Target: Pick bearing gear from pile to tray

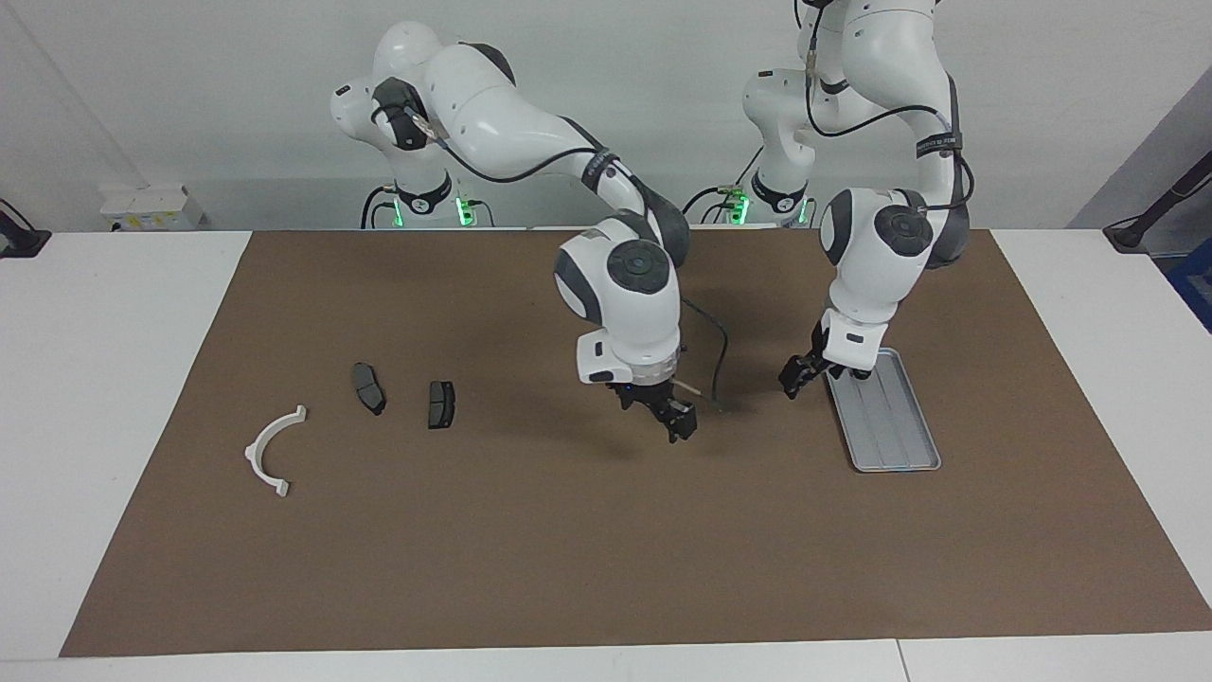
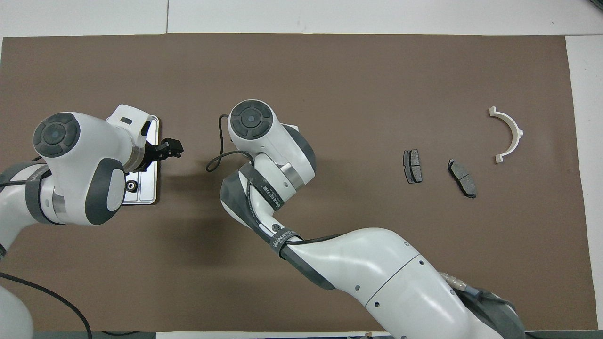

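We see the right gripper [image 1: 674, 420] hanging over bare mat mid-table; its fingers are open. The left gripper [image 1: 793, 377] (open, empty) hovers beside the tray [image 1: 895, 431], where one gear [image 2: 130, 186] lies. Brake pads [image 1: 368, 387] sit toward the right arm's end.

— What is the white table [image 1: 95, 379] covered with?
— A brown mat [image 1: 568, 549] is laid across most of it; bare strips are left at both ends.
— And off the mat?
— A small white box [image 1: 151, 206] is set at the edge nearest the robots, toward the right arm's end. A black fixture [image 1: 19, 242] is seen at that corner.
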### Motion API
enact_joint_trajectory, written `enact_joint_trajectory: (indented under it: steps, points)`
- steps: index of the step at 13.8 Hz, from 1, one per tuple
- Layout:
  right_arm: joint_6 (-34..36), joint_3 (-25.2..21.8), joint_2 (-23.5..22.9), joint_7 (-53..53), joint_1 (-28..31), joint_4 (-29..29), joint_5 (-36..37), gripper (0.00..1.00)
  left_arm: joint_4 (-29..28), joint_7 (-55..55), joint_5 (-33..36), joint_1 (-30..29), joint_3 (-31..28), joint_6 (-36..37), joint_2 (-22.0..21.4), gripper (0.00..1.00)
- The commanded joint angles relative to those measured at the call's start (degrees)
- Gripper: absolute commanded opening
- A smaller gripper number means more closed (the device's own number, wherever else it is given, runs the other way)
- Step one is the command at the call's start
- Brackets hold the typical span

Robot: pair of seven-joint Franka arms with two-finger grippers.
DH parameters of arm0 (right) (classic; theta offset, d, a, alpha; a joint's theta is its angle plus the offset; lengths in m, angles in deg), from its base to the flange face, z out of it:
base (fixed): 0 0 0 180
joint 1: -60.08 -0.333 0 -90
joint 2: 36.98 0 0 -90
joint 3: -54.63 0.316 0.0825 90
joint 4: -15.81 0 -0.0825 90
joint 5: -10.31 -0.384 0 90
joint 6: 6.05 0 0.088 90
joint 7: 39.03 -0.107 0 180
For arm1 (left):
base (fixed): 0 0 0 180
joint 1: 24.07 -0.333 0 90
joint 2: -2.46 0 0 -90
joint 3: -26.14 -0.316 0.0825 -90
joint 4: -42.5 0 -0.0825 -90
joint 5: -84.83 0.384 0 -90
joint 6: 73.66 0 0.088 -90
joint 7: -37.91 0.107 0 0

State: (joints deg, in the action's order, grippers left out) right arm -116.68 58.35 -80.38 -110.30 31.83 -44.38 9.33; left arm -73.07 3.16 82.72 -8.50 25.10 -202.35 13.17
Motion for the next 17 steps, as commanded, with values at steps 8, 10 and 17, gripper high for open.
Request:
enact_joint_trajectory:
  steps: [8, 10, 17]
  points:
    - [14.4, -3.5, 18.0, 60.1, 18.4, -5.7, -1.3, 1.0, 14.8, -21.6, 0.4, 16.4, -1.2, 4.7, 14.7, 0.91]
    - [13.7, -5.9, 22.6, 63.1, 18.7, -11.2, -1.2, 1.0, 13.5, -21.5, 0.5, 16.5, -1.2, 4.1, 14.3, 0.87]
    - [12.8, -6.3, 37.2, 70.8, 23.8, -27.3, -0.3, 1.0, 11.3, -21.9, 0.5, 17.3, -1.2, 0.7, 14.2, 0.78]
